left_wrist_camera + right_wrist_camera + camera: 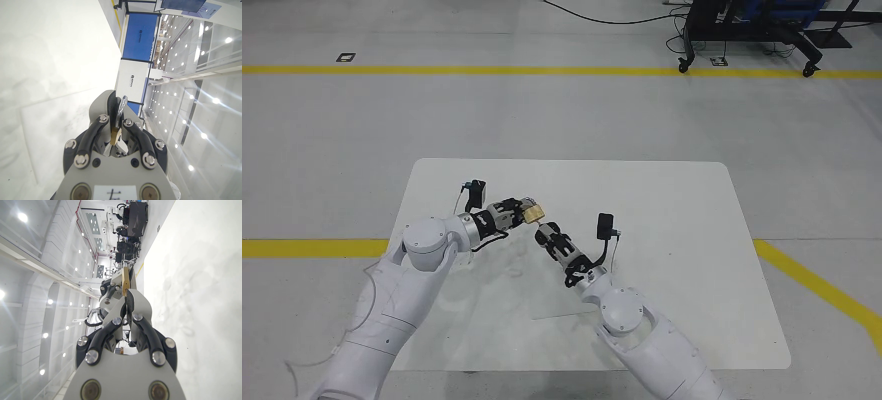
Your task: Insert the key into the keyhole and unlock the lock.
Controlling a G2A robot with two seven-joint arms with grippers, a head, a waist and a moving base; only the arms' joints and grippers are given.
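Clamped lock [533,212] in left gripper's [521,209] closed jaws above tabletop's [672,220] left half. Met its base with right gripper [542,233], jaws pinched together, contents impossible to tell. Likely risked wrenching lock loose through off-axis turning.

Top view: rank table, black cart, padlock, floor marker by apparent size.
1. table
2. black cart, though it stands farther off
3. padlock and floor marker: look alike, not ranked

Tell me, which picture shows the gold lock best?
The right wrist view: the brass padlock stands clear, held by the left hand. The top view shows it tiny; the left wrist view, just a brass sliver.
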